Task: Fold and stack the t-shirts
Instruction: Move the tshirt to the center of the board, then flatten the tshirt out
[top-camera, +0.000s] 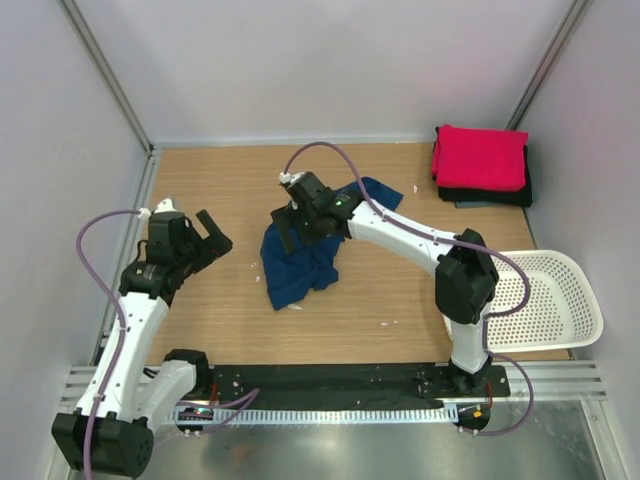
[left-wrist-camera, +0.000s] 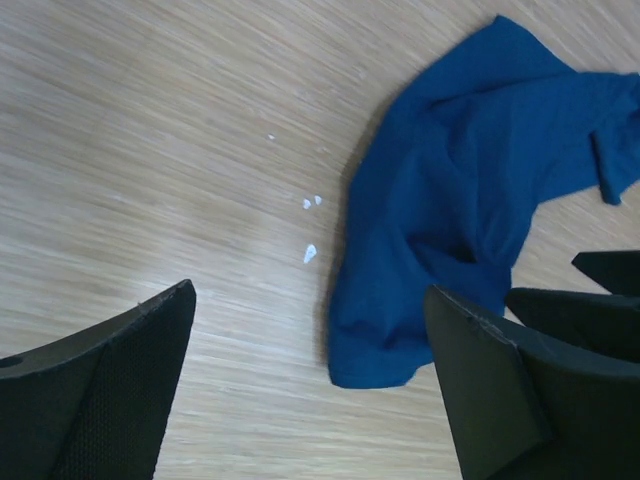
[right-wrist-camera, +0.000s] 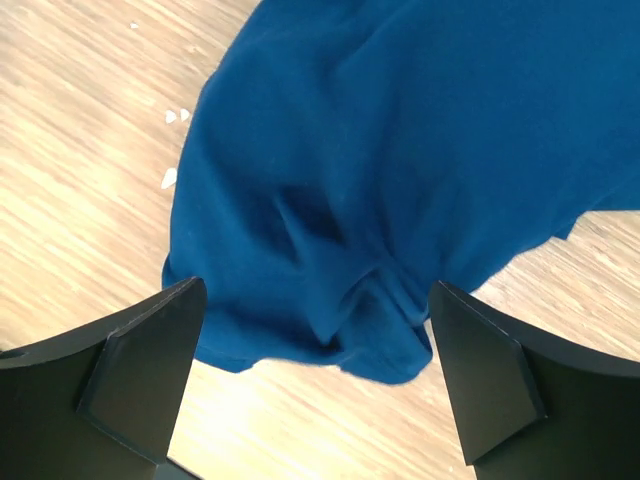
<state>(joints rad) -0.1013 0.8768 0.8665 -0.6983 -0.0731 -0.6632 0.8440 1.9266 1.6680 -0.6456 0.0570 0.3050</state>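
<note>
Navy t-shirt (top-camera: 300, 262) lies crumpled at worktop (top-camera: 210, 180) centre. Right jaws spread just above it, pinching nothing. Left jaws spread at 9 o'clock, clear of cloth.

Advice: take a hem corner and pull flat before folding.

Pink-red t-shirt (top-camera: 480, 158) folded on black t-shirt (top-camera: 495, 197) at 1 o'clock. Wood-grain surface, white crumbs (left-wrist-camera: 310, 253), pale walls.

**WORK CELL: ENCLOSURE AND SURFACES**

The table (top-camera: 400, 300) has a light wood-grain top. A plain pale left wall (top-camera: 50, 150), far wall (top-camera: 330, 60) and right wall (top-camera: 600, 150) enclose it. A metal post (top-camera: 105, 70) leans at each far corner. An aluminium rail (top-camera: 560, 380) borders the near edge, and a brushed metal sheet (top-camera: 400, 450) lies nearer still. Lighting is even.
</note>
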